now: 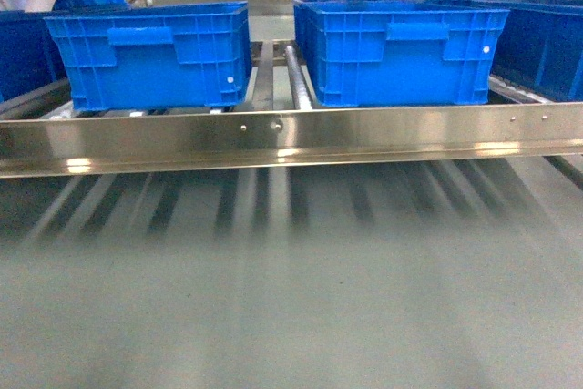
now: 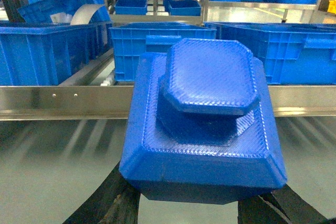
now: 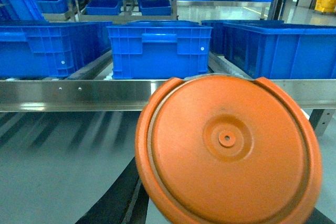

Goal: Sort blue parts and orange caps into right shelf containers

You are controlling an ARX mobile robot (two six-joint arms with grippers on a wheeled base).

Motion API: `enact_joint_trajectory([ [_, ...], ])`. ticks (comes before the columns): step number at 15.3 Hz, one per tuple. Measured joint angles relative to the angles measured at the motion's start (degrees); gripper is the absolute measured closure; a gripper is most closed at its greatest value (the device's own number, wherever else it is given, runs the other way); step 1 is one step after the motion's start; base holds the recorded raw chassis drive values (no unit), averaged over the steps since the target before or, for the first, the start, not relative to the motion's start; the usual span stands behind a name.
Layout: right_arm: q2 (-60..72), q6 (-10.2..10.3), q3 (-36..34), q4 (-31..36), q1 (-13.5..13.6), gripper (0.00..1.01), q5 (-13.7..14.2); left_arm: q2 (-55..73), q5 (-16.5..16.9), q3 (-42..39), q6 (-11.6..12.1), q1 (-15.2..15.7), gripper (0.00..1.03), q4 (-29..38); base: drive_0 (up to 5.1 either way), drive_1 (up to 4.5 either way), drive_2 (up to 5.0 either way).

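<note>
Two crates wait on the shelf (image 1: 291,138), both arms raised before it with loads.

The left gripper (image 2: 191,203) pinches a blue part (image 2: 202,124) filling the frame's centre. The right gripper (image 3: 220,219) clamps an orange cap (image 3: 228,148) at lower right. Beyond the steel rail, the left container (image 1: 150,56) and right container (image 1: 401,52) sit side by side, apart.

Two crates, left (image 1: 150,54) and right (image 1: 401,50), stand side by side on the shelf (image 1: 273,134) behind its shiny front rail. A roller track (image 1: 298,79) runs between them. Grey floor (image 1: 291,298) lies below.
</note>
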Motion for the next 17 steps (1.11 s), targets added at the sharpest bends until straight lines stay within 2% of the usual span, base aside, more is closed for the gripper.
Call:
enact_joint_trajectory([
  [9, 0.0, 0.0, 0.0, 0.0, 0.0, 0.58, 0.0, 0.0, 0.0, 0.0, 0.0, 0.0, 0.61, 0.0, 0.0, 0.00, 0.0],
  [17, 0.0, 0.0, 0.0, 0.0, 0.0, 0.58, 0.0, 0.0, 0.0, 0.0, 0.0, 0.1, 0.61, 0.0, 1.6, 5.76, -2.6],
])
